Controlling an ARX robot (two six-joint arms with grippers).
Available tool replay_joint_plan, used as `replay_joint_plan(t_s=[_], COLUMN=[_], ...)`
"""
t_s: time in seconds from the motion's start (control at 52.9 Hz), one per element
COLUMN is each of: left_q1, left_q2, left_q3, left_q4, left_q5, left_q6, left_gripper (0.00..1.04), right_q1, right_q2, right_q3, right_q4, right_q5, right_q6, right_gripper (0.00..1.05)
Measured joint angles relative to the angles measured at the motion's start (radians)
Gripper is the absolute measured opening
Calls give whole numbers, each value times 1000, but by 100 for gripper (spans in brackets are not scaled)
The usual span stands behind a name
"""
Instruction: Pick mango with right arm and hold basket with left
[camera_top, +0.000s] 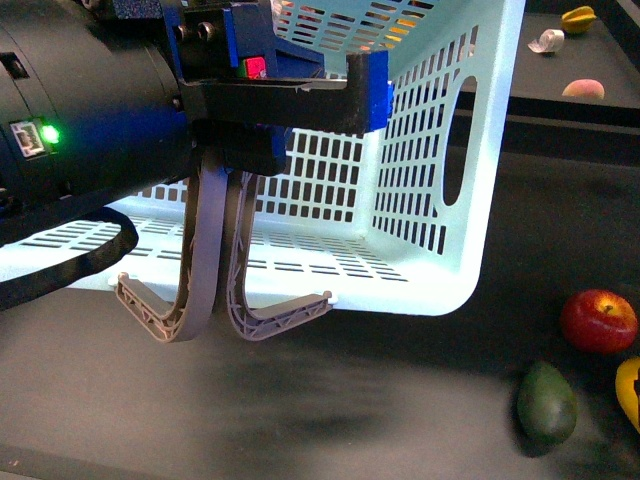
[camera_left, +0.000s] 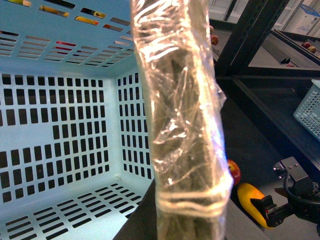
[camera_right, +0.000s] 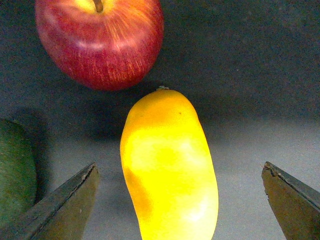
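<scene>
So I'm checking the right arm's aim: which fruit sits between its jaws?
The mango, the long yellow-orange one, lies between the open jaws. The red apple sits beyond it; the green avocado lies outside one jaw.

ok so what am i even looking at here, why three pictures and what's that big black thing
It is a robot with two arms, and each picture comes from a different camera. The front view looks out from the robot's body: the big black thing is its left arm, holding up a turquoise basket by its handles. An apple, an avocado and a mango lie on the dark table. The left wrist camera looks into the basket. The right wrist camera looks down between the open jaws of the right gripper, which straddle the mango without touching it.
</scene>
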Motion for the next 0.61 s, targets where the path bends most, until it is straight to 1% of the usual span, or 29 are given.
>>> replay_joint_plan(t_s=[0.378, 0.605], left_q1=[0, 0], left_q2=[0, 0], left_q3=[0, 0], left_q4=[0, 0], left_q5=[0, 0], left_q6=[0, 0], left_gripper=[8, 8], right_q1=[-15, -13], right_q2=[93, 152], right_q3=[113, 172], right_q4=[-82, -113], right_q5=[29, 50], right_q6=[-77, -90], right_gripper=[97, 97])
